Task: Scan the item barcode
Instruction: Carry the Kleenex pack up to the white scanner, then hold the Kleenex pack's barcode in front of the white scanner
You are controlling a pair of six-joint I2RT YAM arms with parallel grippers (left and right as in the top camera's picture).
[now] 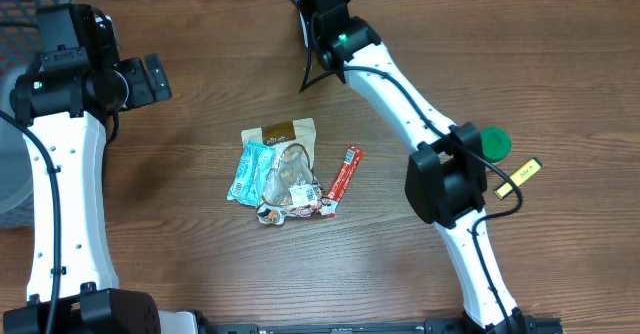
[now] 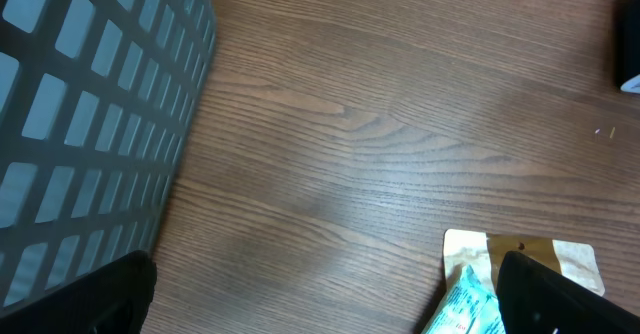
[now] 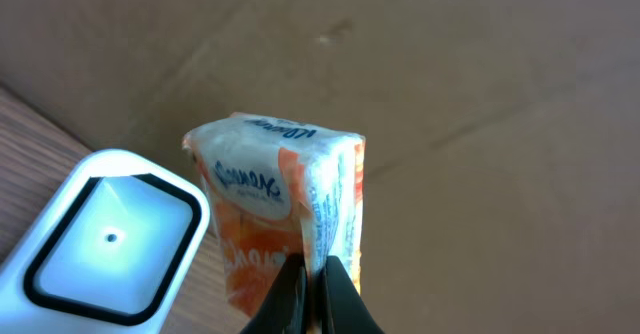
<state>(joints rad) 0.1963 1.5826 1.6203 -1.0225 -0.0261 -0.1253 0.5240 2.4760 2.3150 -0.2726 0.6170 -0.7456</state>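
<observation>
Worktop (image 1: 200, 264): wood grain, with a grey mesh basket (image 2: 90, 104) at the far left corner.

Central pile: several loose packets are heaped together, among them a brown pouch (image 1: 282, 131), a teal sachet (image 1: 250, 169) and a red stick (image 1: 344, 172). None of these is touched by either arm.

Scanner (image 3: 110, 239): a white unit with a lit, dark-rimmed window is seen in the right wrist view, at the worktop's far edge.

Item: an orange-and-white packet (image 3: 280, 204) is held upright just beside the scanner, to its right and apart from it. No barcode can be made out on the faces shown.

Right pincer (image 3: 310, 279): closed down to a narrow pinch on the packet's lower edge.

Left pincer (image 2: 320, 284): spread wide, holding nothing, poised over bare wood between basket and pile.

Handling judgement: the packet is judged light, soft and film-wrapped, hence likely to crinkle and slide. A thin edge grip may let it swing or droop when turned. The sealed edge is considered the proper hold, since the printed faces are left free for the scanner window; firm but not crushing pressure is advised.
</observation>
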